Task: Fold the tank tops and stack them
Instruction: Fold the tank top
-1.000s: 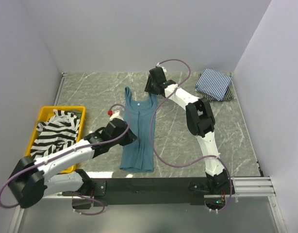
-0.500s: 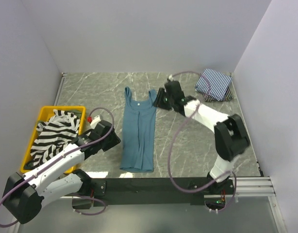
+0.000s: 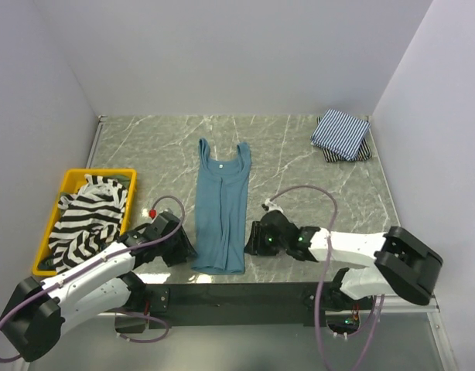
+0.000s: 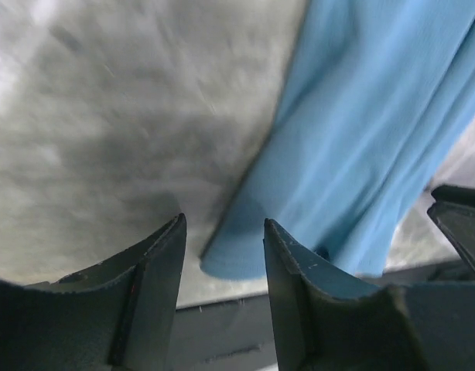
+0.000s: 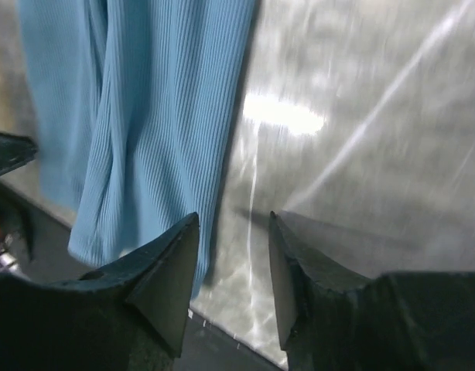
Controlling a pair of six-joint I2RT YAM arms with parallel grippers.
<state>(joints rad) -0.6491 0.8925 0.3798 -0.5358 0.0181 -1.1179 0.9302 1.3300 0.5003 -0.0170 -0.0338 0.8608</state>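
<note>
The grey marbled desk (image 3: 299, 178) carries everything. Down its middle lies the long teal-blue ribbed tank top (image 3: 220, 209), folded narrow lengthwise, straps toward the far wall and hem at the near edge. If the next move is to lift the hem and fold it toward the straps, the likely fault is an uneven pick: one pincer catching only the upper layer, or one side gripping ahead of the other, would drag the folded strip askew or open it up. The hem also sits close to the desk's near edge, so a low approach could snag there.

At the left stands the yellow plastic bin (image 3: 67, 179) holding a crumpled black-and-white striped top (image 3: 87, 216). In the far right corner rests a folded navy-white pinstriped top (image 3: 340, 133) on a darker folded piece.

The left pincer (image 4: 222, 224) is low at the hem's left corner, jaws apart and empty, the cloth corner just beyond its tips. The right pincer (image 5: 234, 220), also parted and empty, is just beside the hem's right edge.
</note>
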